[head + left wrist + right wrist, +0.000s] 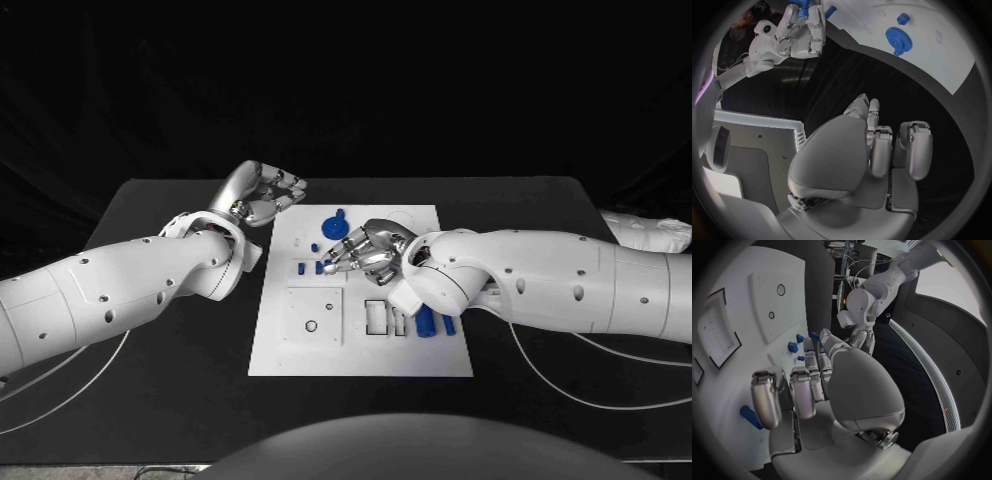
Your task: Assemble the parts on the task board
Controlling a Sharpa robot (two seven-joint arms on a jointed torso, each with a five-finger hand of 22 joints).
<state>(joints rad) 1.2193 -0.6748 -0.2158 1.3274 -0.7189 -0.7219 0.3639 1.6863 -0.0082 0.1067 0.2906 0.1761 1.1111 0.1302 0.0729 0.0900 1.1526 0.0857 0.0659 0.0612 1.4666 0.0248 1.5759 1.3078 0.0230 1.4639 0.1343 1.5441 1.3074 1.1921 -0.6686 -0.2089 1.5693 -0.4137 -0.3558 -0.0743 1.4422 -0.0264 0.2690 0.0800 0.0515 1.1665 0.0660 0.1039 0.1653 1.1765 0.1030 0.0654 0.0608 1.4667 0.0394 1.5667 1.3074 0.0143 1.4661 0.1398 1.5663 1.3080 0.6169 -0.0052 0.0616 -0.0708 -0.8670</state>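
Note:
The white task board (361, 345) lies in the middle of the black table. On its far end sits a blue gear (335, 225) (895, 35), with small blue parts (310, 267) (792, 346) just nearer. My right hand (368, 250) (817, 385) hovers over these small parts, fingertips well above them, pinching a blue part. Two blue pegs (433, 323) stand next to the right wrist. My left hand (260, 195) (879, 150) is off the board's far left corner, its fingers curled in on nothing.
The board carries a square plate with two round holes (312, 325), and narrow slots (384, 318). Bare black table (173, 370) lies to either side of the board. Cables (577, 385) trail across the table under both arms.

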